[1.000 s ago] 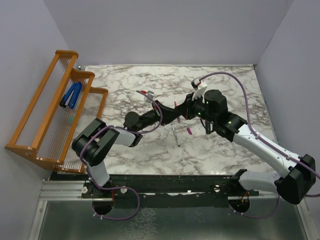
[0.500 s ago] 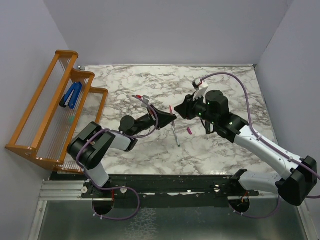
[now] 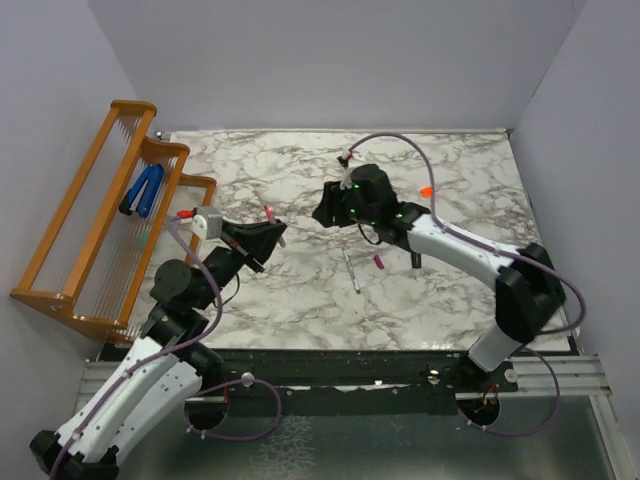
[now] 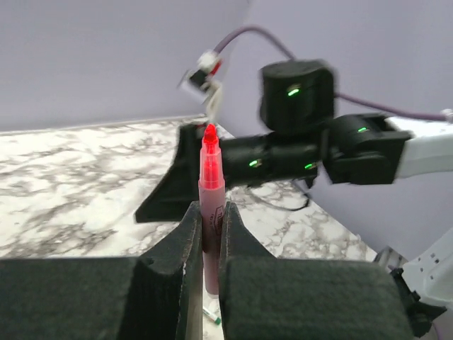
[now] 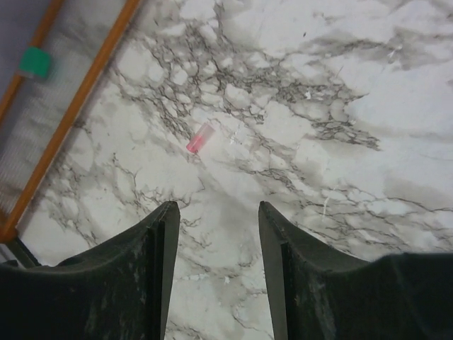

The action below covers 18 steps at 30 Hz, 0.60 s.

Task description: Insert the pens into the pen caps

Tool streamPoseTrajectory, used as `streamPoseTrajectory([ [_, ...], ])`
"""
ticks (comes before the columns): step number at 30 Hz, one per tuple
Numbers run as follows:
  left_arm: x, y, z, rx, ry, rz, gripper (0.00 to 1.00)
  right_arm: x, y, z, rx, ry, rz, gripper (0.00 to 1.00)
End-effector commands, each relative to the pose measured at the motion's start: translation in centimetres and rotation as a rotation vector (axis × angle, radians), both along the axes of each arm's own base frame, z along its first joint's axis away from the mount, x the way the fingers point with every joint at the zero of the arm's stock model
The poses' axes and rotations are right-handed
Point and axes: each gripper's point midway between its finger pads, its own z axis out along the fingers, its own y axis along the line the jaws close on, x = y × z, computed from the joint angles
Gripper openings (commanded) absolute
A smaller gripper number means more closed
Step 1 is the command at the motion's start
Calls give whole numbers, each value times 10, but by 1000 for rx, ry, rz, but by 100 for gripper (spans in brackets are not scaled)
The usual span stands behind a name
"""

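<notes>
Marble-patterned table [image 3: 420, 310] between plain pale walls, with a wooden rack [image 3: 133, 104] along its left edge and a blue clip [image 3: 146, 190] lying on it.

What I'm watching is the dull pink pen [image 4: 211, 205]. It has a matte pink barrel with a brighter red upper end that narrows to a point, and it stands upright. My left gripper [image 4: 209, 212] is clamped narrowly on the lower barrel, one dark finger on each side. From above, that arm folds up from its base at the near-left and reaches toward the table's left-centre, the pen [image 3: 269, 212] sticking out past the fingers.

My right gripper [image 5: 217, 212] is spread wide with nothing between the fingers, only bare marble. That arm stretches from the near-right base across to the middle of the table, wrist tipped down. The pale pink cap [image 5: 199, 137] lies flat on the marble ahead of it — apart from the fingers and near the rack's orange rail.

The white-grey pen [image 3: 350, 270] lies on the table near the centre, with the magenta cap [image 3: 379, 262] just to its right. The orange cap [image 3: 427, 190] sits farther back on the right — well apart from both.
</notes>
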Motion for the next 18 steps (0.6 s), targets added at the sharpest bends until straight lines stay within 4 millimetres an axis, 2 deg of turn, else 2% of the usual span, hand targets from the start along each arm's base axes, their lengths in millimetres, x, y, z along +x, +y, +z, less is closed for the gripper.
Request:
streamPoseTrajectory([
  [1, -12, 47, -50, 234, 267, 175, 0, 7, 51, -52, -112, 167, -48, 54],
  [5, -25, 67, -39, 272, 262, 226, 0, 16, 87, -83, -211, 249, -96, 55],
  [6, -27, 71, -36, 277, 257, 238, 0, 20, 95, -84, -211, 253, -105, 55],
  [10, -32, 78, -32, 303, 254, 255, 0, 28, 108, -97, -243, 288, -162, 53],
  [18, -41, 81, -30, 299, 253, 238, 0, 33, 142, -122, -345, 295, -179, 43],
])
